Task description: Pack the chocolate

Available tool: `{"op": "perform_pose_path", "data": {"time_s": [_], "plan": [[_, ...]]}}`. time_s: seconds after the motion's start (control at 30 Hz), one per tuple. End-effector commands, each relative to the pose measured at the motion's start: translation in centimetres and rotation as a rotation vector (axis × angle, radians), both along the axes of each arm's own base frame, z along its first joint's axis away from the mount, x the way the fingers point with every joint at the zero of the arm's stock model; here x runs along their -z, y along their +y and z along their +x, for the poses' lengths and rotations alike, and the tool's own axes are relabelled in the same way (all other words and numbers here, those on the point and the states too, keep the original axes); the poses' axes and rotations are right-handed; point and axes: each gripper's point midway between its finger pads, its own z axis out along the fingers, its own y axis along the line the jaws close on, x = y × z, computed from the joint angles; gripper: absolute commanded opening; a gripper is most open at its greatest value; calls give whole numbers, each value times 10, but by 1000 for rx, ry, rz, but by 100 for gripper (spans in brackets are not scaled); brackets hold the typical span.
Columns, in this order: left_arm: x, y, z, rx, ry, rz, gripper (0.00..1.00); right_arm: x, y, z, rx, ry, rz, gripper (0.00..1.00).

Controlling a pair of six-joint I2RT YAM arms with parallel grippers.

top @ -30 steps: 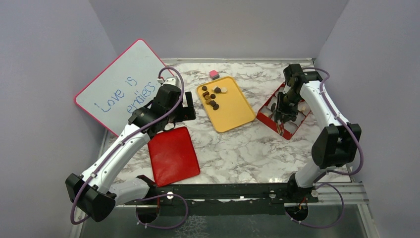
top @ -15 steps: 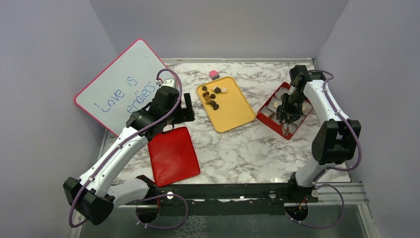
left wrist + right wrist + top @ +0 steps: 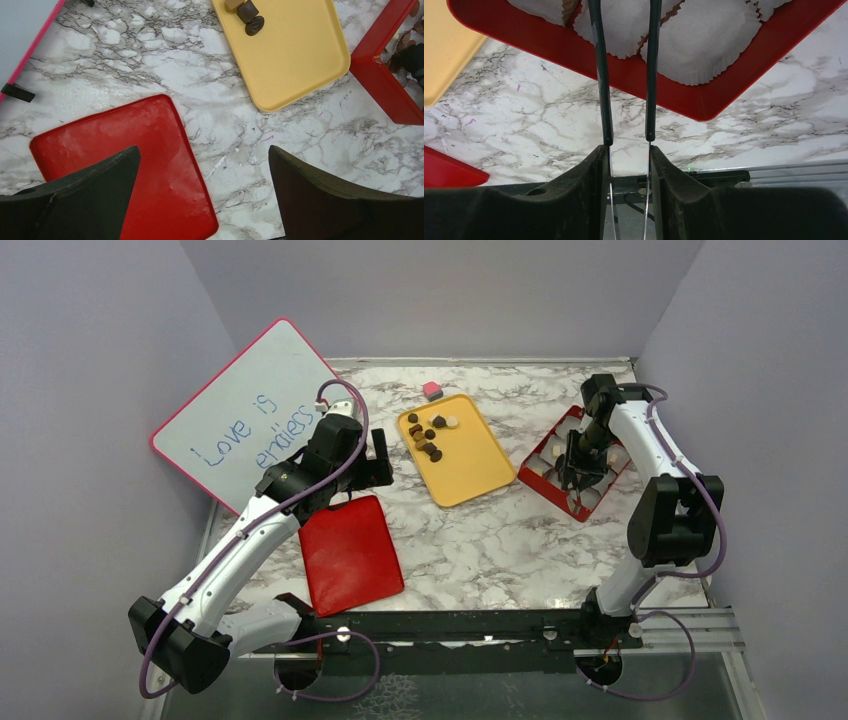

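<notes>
Far left of the left claw: whiteboard [image 3: 240,410], a flat white panel with a pink rim and blue handwriting, leaning on the wall.

Left claw [image 3: 204,150]: matte black fingers [image 3: 90,195] spread wide, gripping nothing, hanging over the table [image 3: 500,540], which has a white-grey marble pattern and a slight sheen.

Below that claw, partly under one finger: red lid [image 3: 125,160], a flat rounded rectangle, shiny with a faintly dimpled surface.

Ahead and to the right of the left claw: yellow tray [image 3: 470,470], smooth, with rounded corners and a low rim.

The chocolate [image 3: 428,437] sits at the tray's far-left end, well apart from both claws. It is a loose cluster of small pieces, some round and some blocky. Most are dark brown, a few lighter brown, two cream-white.

Just past the tray's far corner: pink cube [image 3: 432,390] on the marble.

Directly under the right claw: red box [image 3: 549,42], glossy and set at an angle. Its compartments are lined with white pleated paper cups [image 3: 709,45]. The arm covers much of the box, but I can see that some cups hold a piece.

Right claw [image 3: 628,150]: fingers partly closed, pinching tweezers [image 3: 600,75]. Two thin dark arms run out parallel from between the fingers, cross the box's near rim and pass over a paper cup. The thin silver ends run down to the bottom of the wrist view.
</notes>
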Motion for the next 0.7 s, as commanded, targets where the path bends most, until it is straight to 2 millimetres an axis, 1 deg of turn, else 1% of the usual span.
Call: {"op": "perform_pose_path", "data": {"time_s": [0.0, 0.17, 0.33, 0.5, 0.67], "plan": [[-2, -1, 3, 7, -15, 11, 99, 6, -3, 3, -3, 5, 3, 38], [-1, -1, 2, 7, -12, 12, 99, 12, -4, 3, -6, 15, 0, 38], [-2, 0, 2, 6, -15, 11, 99, 13, -3, 5, -8, 14, 2, 37], [-1, 1, 1, 4, -14, 11, 99, 10, -5, 4, -12, 10, -5, 29], [1, 1, 1, 4, -10, 12, 99, 8, -7, -1, -11, 16, -16, 26]]}}
